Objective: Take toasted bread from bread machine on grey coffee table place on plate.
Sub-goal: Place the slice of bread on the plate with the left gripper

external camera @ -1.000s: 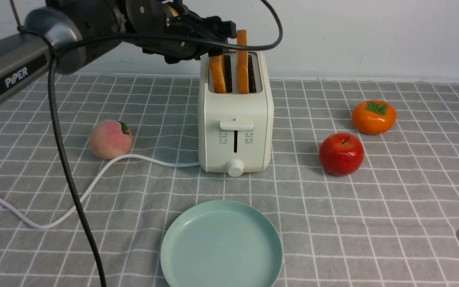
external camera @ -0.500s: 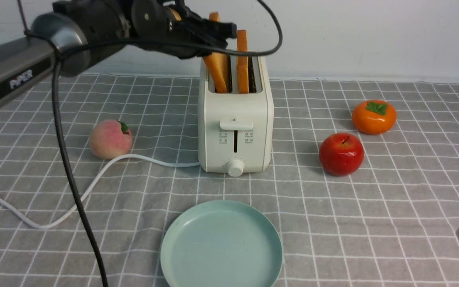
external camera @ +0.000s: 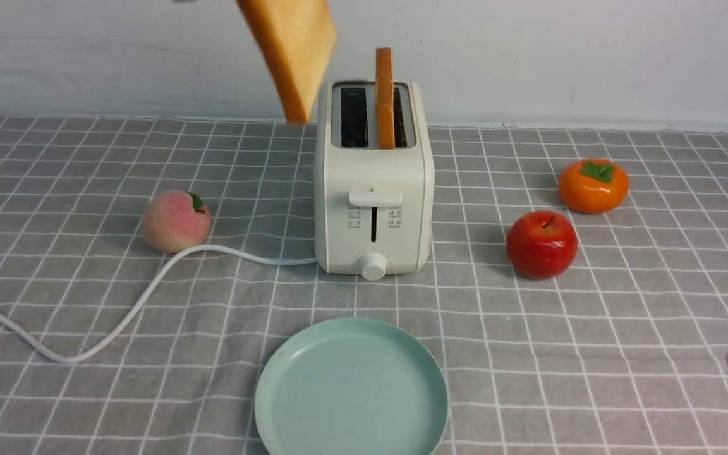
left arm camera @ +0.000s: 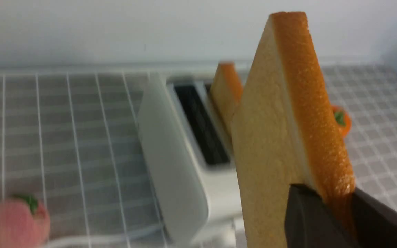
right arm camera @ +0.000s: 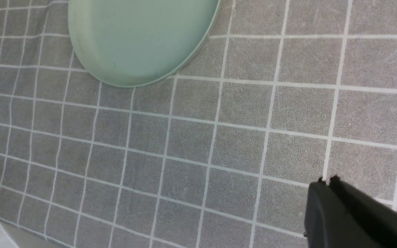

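Toasted bread slice [left arm camera: 271, 144] hangs tilted, one corner pinched in the left end effector [left arm camera: 329, 199]. Nearest, the round pale mint-green plate [right arm camera: 133, 38] lies empty left of the right end effector [right arm camera: 326, 179], whose tips sit narrow together over the grey white-checked cloth surface [right arm camera: 240, 144]. Farther, below the left end effector, the cream-white boxy bread machine [left arm camera: 171, 165] has one slot empty, the other holding the second toasted slice [left arm camera: 227, 86] upright. Both slices are thick, golden-tan faced, orange-brown crusted.

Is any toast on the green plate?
No, the plate is bare; one slice hangs in the air, the other stands in the toaster.
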Robot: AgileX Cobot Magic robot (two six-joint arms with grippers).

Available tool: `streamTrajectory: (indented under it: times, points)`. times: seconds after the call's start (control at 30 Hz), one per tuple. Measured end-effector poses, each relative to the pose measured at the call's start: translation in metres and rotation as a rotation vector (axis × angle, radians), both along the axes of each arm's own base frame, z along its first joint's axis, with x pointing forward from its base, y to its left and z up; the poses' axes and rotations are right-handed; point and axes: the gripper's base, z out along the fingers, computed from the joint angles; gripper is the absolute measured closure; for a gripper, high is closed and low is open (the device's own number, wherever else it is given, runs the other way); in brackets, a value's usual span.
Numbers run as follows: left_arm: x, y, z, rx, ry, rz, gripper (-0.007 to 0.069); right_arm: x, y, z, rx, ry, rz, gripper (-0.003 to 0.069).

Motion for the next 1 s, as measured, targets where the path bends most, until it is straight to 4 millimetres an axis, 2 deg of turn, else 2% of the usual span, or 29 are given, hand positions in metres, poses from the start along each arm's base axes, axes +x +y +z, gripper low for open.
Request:
streamTrajectory:
  times: [0.1, 0.17, 0.2, 0.23, 0.37, 0.47, 0.6, 0.77, 0.87, 1.0]
  points:
    - [-0.012, -0.005, -0.063, 0.009, 0.217, -0.067, 0.0552, 0.0, 0.0, 0.0, 0.0, 0.0, 0.0, 0.0648]
    - [-0.018, -0.009, -0.092, -0.021, 0.306, -0.116, 0.0552, 0.0, 0.0, 0.0, 0.0, 0.0, 0.0, 0.0646]
    - [-0.019, -0.01, -0.099, -0.018, 0.318, -0.137, 0.0552, 0.0, 0.0, 0.0, 0.0, 0.0, 0.0, 0.0646]
    - [-0.025, -0.015, -0.127, -0.061, 0.389, -0.178, 0.0552, 0.0, 0.0, 0.0, 0.0, 0.0, 0.0, 0.0644]
    - [-0.032, -0.022, -0.169, -0.127, 0.453, -0.246, 0.0552, 0.0, 0.0, 0.0, 0.0, 0.0, 0.0, 0.0641]
    - [-0.031, -0.026, -0.192, -0.168, 0.496, -0.257, 0.0552, 0.0, 0.0, 0.0, -0.004, -0.004, 0.007, 0.0638]
    - [-0.024, -0.03, -0.211, -0.186, 0.544, -0.244, 0.0552, 0.0, 0.0, 0.0, -0.009, -0.008, 0.014, 0.0636]
    - [-0.02, -0.031, -0.221, -0.184, 0.57, -0.232, 0.0539, 0.0, 0.0, 0.0, -0.01, -0.01, 0.017, 0.0633]
    - [-0.019, -0.031, -0.225, -0.169, 0.577, -0.235, 0.048, 0.0, 0.0, 0.0, -0.01, -0.01, 0.017, 0.0628]
    - [-0.022, -0.028, -0.228, -0.101, 0.583, -0.276, 0.0312, 0.0, 0.0, 0.001, -0.009, -0.01, 0.019, 0.0626]
